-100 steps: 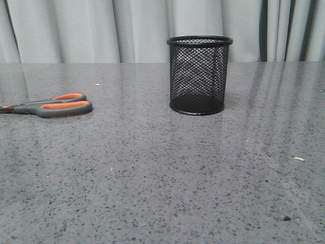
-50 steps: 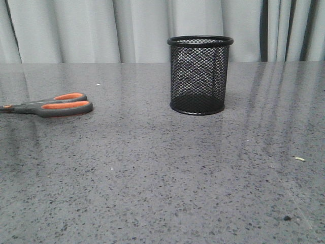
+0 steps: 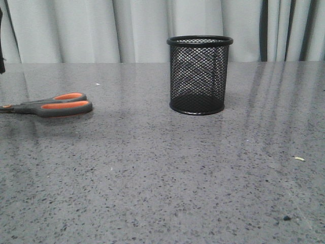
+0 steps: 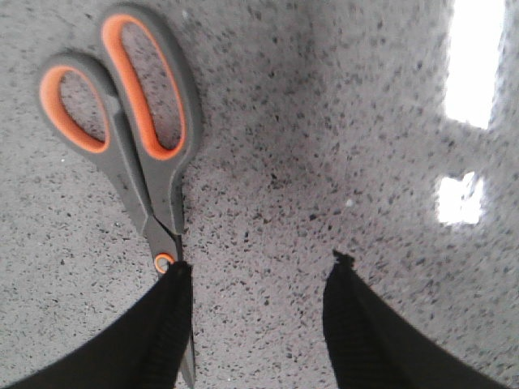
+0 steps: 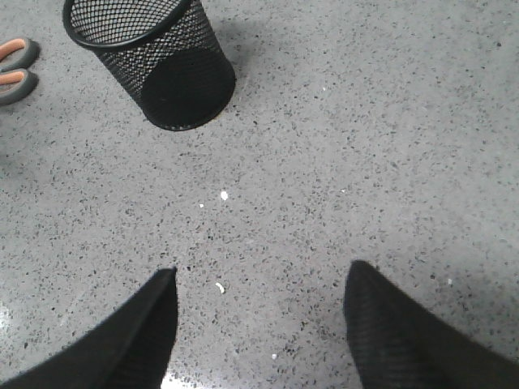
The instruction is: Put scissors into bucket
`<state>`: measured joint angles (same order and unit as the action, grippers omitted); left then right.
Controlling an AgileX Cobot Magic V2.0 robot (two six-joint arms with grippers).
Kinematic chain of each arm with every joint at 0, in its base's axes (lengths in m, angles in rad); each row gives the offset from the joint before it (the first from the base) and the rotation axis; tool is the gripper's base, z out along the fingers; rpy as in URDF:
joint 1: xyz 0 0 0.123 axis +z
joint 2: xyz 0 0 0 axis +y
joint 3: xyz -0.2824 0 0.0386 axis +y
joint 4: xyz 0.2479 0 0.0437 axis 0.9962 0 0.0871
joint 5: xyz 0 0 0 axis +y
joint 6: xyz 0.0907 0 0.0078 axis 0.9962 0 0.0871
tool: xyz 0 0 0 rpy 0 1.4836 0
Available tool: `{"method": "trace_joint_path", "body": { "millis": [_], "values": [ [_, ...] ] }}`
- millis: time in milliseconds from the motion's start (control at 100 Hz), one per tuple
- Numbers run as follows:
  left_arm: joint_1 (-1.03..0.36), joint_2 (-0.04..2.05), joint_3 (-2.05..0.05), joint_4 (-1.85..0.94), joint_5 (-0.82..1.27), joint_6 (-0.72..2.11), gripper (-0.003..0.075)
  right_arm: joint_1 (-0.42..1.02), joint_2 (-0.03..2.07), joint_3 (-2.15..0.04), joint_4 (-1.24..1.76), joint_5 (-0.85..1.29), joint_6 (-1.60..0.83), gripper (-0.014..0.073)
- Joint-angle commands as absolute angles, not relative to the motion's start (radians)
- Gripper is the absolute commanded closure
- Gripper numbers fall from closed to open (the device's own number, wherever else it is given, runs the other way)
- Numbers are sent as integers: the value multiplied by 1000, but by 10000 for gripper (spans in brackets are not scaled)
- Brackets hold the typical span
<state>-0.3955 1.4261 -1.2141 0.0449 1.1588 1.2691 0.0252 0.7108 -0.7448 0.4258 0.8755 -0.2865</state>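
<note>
While nothing is gripped by either arm, the scene is set out as follows.

Left gripper point(image 4: 258, 275): its two black fingers are spread wide apart and are held above the grey speckled table point(image 4: 340, 121); nothing is held between them.

Left finger point(image 4: 166, 324): in the left wrist view it is seen over the scissors' blades, just behind the orange pivot; whether the blade is touched cannot be told.

Right gripper point(image 5: 259, 284): its fingers are likewise parted wide, with only bare tabletop seen between them; it is kept well apart from the bucket point(image 5: 154, 61).

Scissors point(image 3: 51, 105): they are laid flat on the table, well to the left of the bucket as seen from the front, with the grey, orange-lined loops turned toward the bucket and the blades carried off the picture's left edge. The blades appear closed.

Bucket point(image 3: 199, 75): the black mesh cup is stood upright on the table, about as far from the curtain point(image 3: 142, 30) as the scissors are; nothing is seen inside it.

Dark object point(image 3: 1, 40): a small part of it is shown above the scissors, far left of the bucket; it cannot be identified.

Crumb point(image 3: 299, 159): a pale speck is found on the table, right of the bucket and nearer the camera.
</note>
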Motion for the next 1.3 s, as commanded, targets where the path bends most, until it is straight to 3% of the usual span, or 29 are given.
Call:
{"method": "trace_joint_path", "body": {
  "millis": [0, 330, 1290],
  "values": [
    [-395, 1418, -1247, 36, 1146, 1293, 373, 28, 714, -779, 447, 818, -297, 188],
    [-339, 1515, -1311, -46, 1091, 1293, 360, 28, 714, -779, 447, 816, -299, 189],
    [-229, 1720, -1470, -184, 1214, 1316, 349, 28, 714, -779, 447, 818, -299, 189]
  ]
}}
